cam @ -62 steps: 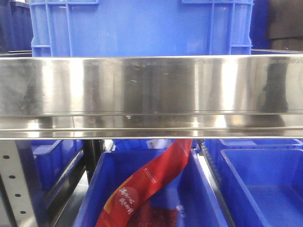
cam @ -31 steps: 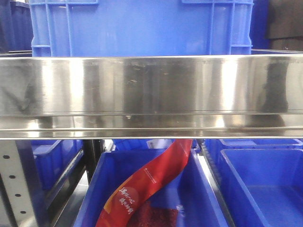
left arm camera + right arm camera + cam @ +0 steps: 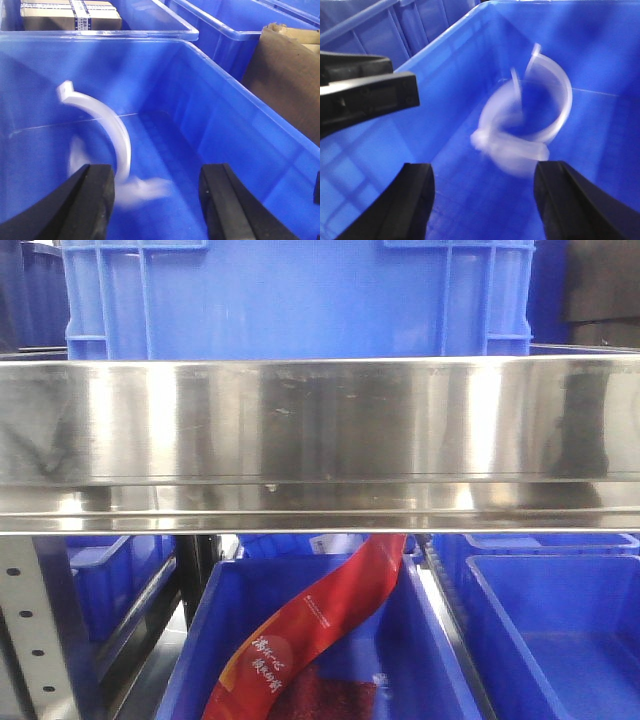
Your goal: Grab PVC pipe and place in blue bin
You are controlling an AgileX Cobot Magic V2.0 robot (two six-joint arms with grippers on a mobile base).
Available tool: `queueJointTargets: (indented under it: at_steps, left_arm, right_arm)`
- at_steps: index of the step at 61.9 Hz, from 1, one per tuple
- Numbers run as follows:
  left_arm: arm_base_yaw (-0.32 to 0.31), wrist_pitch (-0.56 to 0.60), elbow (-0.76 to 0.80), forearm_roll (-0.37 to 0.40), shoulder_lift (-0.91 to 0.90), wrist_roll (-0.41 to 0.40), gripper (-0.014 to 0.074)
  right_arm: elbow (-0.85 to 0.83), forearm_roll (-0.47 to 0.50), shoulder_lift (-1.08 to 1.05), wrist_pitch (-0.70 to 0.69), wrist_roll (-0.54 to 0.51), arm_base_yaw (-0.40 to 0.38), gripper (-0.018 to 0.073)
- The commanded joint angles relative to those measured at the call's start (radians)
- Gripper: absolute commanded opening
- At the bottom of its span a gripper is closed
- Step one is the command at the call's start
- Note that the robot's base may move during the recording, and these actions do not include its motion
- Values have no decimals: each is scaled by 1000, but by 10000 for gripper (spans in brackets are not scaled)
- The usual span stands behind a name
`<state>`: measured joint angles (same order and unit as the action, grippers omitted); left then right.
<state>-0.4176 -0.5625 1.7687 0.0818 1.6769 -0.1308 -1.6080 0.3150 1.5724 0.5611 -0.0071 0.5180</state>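
Both wrist views look down into the blue bin. A blurred off-white lump, the PVC pipe, lies low in the bin, with a curved white strap arching up from it. My left gripper is open above the bin floor, the lump just inside its left finger. My right gripper is open too, with the lump just beyond its fingertips. Neither holds anything. The other arm's black jaw shows at the upper left of the right wrist view.
A taped cardboard box sits in the bin behind, and a brown cardboard sheet leans at the right. The front view shows only a steel shelf rail, blue bins and a red packet below.
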Motion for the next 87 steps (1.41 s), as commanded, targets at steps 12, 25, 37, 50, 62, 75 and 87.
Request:
queueJointTargets:
  at_steps: [12, 25, 37, 50, 62, 75, 87]
  left_arm:
    - [5, -75, 11, 1, -35, -4, 121]
    - [5, -121, 11, -57, -87, -4, -111]
    - [5, -199, 11, -65, -154, -4, -111]
    - [5, -189, -41, -107, -298, 0, -111]
    - [5, 11, -306, -113, -496, 0, -111]
    - [5, 309, -691, -113, -694, 0, -111]
    - [5, 520, -1024, -113, -900, 0, -111]
  right_arm:
    - [-27, 7, -5, -2, -4, 0, 19]
    - [-36, 7, -5, -9, -4, 0, -169]
    - [-36, -19, -66, 62, -4, 0, -168]
    - [-13, -272, -197, 78, -4, 0, -168]
    - [105, -315, -314, 26, -4, 0, -168]
    - [452, -306, -463, -154, 1, 0, -168]
    - [731, -302, -683, -375, 48, -5, -168]
